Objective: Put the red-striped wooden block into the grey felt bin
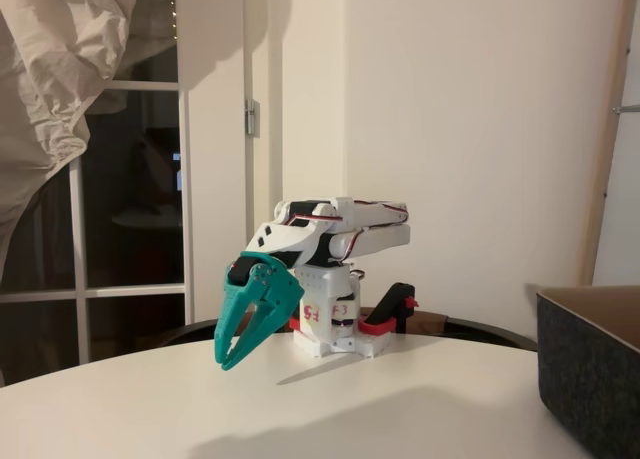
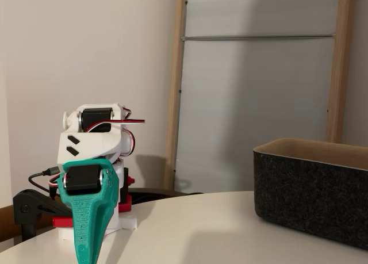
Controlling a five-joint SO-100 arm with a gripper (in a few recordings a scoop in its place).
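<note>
My teal gripper (image 1: pixel 228 359) hangs from the folded white arm and points down and to the left, just above the white round table (image 1: pixel 400 409). Its fingertips meet and nothing sits between them. In the other fixed view the gripper (image 2: pixel 85 258) is seen edge-on at the lower left, tip near the tabletop (image 2: pixel 190 235). The grey felt bin (image 1: pixel 590 369) stands at the right edge of the table, well away from the gripper. Its dark walls and tan inside also show at the right (image 2: pixel 310 195). The red-striped wooden block is out of view.
The arm's base (image 1: pixel 335 334) is held to the table's far edge with a red and black clamp (image 1: pixel 395 314). A wall stands behind it, with a dark window and a hanging cloth (image 1: pixel 70 69) at the left. Bare tabletop lies between gripper and bin.
</note>
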